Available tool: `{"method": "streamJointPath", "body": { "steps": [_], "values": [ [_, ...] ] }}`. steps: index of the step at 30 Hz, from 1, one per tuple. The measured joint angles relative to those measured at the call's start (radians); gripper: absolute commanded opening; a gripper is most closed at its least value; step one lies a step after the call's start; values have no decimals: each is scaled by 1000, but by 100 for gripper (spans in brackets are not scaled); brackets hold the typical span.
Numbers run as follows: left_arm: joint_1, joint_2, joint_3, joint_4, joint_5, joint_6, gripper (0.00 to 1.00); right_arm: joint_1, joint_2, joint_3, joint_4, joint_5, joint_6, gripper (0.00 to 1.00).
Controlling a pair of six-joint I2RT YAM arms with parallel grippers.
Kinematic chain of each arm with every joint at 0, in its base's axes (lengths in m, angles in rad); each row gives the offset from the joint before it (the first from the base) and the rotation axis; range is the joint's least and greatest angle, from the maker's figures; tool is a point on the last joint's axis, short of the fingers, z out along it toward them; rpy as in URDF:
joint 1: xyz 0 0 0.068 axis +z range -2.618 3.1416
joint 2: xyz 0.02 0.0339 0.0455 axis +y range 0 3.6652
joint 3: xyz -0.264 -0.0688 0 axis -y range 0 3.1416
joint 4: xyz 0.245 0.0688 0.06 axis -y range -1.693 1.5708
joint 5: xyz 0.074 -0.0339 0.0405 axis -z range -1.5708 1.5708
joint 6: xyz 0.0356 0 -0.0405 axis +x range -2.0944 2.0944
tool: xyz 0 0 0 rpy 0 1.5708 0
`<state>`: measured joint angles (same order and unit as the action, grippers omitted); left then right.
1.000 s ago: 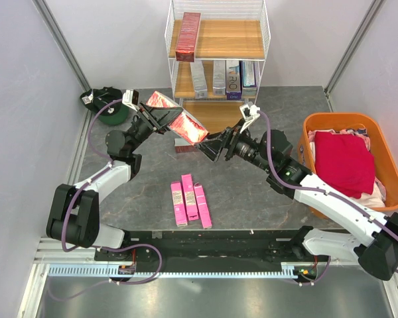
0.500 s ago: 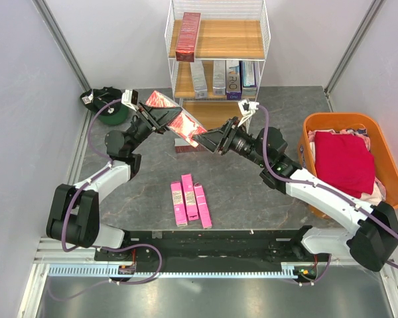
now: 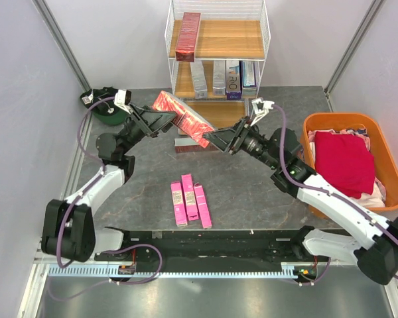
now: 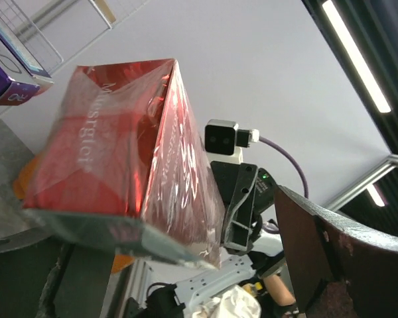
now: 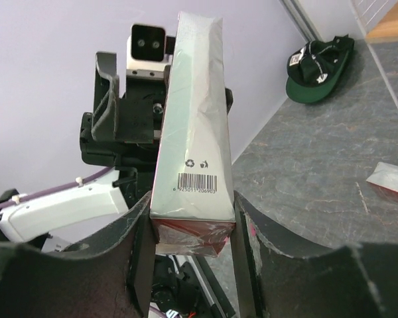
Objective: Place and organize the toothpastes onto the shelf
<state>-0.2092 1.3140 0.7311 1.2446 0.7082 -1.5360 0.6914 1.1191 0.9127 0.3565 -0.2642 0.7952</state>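
Above the worktop's [image 3: 252,192] far middle, before the shelf [image 3: 232,40], the dark red toothpaste box [image 3: 183,118], judged light, stiff and foil-slick, hangs clamped at one end by the right fingers [image 5: 278,265], the left fingers [image 4: 331,265] wide beside it; grip its flat faces, gently.
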Motion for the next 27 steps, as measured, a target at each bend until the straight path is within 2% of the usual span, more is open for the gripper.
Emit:
{"method": "streamJointPath", "body": {
  "steps": [5,6,7,10,14,21,27],
  "values": [
    [12,-133,39,-346,14,231,100,-44,-77,0,-79,37,1,24],
    [13,-162,82,-502,-8,312,100,-57,-93,0,-107,59,-5,24],
    [13,-178,110,-589,-28,365,100,-66,-102,0,-123,73,-9,24],
    [13,-240,213,-900,-140,561,100,-80,-130,1,-182,121,-24,24],
    [14,-314,272,-1197,-336,719,100,-80,-153,25,-248,161,-44,24],
    [16,-325,280,-1449,-533,847,100,-80,-134,164,-284,188,-85,24],
    [18,-304,280,-1506,-571,885,100,-80,-99,268,-257,157,-114,23]
  ]
}}
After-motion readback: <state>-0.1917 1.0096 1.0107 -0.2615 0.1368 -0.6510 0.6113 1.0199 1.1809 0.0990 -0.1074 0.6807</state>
